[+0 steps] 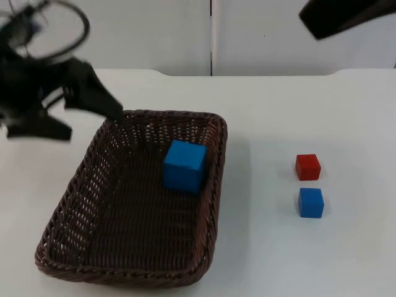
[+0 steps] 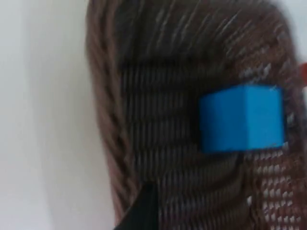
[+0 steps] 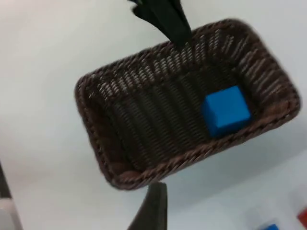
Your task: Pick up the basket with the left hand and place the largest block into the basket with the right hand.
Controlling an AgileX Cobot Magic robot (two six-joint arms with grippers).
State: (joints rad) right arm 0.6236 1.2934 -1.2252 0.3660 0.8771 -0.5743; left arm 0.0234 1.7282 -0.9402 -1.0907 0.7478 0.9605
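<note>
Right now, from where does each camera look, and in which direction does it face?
Top view: fixed above, looking down and forward at the basket; left tool by its far rim, right arm waiting.
Left wrist view: on the left arm, looking along the basket wall; one fingertip.
Right wrist view: raised, looking down.
All share the large blue block.

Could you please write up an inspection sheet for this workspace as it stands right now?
Surface: white table, no spills or marks seen.
Job's things: brown wicker basket on the table's left half; large blue block lies inside it, near its right wall.
Clutter: small red block behind small blue block on the table, right of the basket, apart from it.
Grippers: left gripper at the basket's far left corner; right gripper raised over the table, looking down on the basket.
Cables: left out.
Surroundings: grey partition wall behind the table.
</note>
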